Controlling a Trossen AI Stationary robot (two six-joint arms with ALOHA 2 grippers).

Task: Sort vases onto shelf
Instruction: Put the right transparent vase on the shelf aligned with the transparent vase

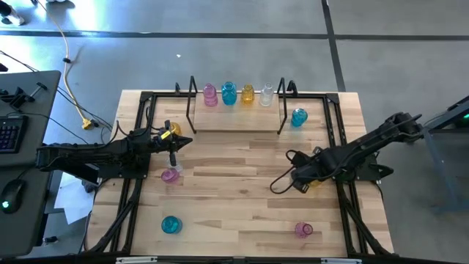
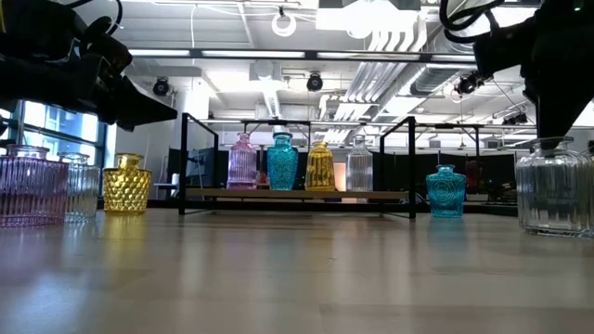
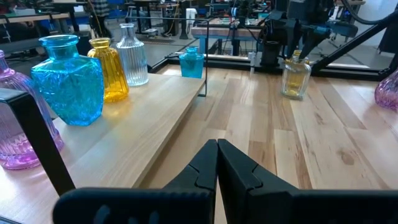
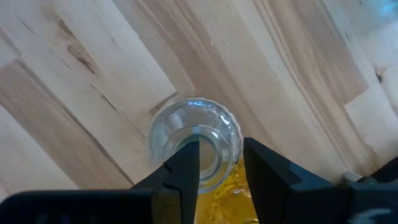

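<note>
Glass vases are standing four abreast on the shelf (image 1: 236, 125) at the table's (image 1: 242, 227) far edge: a pink vase (image 1: 210, 94), a teal vase (image 1: 229, 93), a yellow vase (image 1: 248, 93) and a clear vase (image 1: 267, 93), all upright and looking empty. Another teal one (image 1: 299, 116) is sitting just outside the shelf's right end post. The right gripper (image 4: 221, 163) is hovering over a clear ribbed vase (image 4: 194, 142) near the right edge, its jaws partly parted on either side of the rim, one finger seemingly inside the mouth; whether they are pressing the glass I cannot tell. The left gripper (image 3: 217, 163) is waiting near the left edge with its jaws pressed together, holding nothing. Loose vases are standing elsewhere on the wood.
</note>
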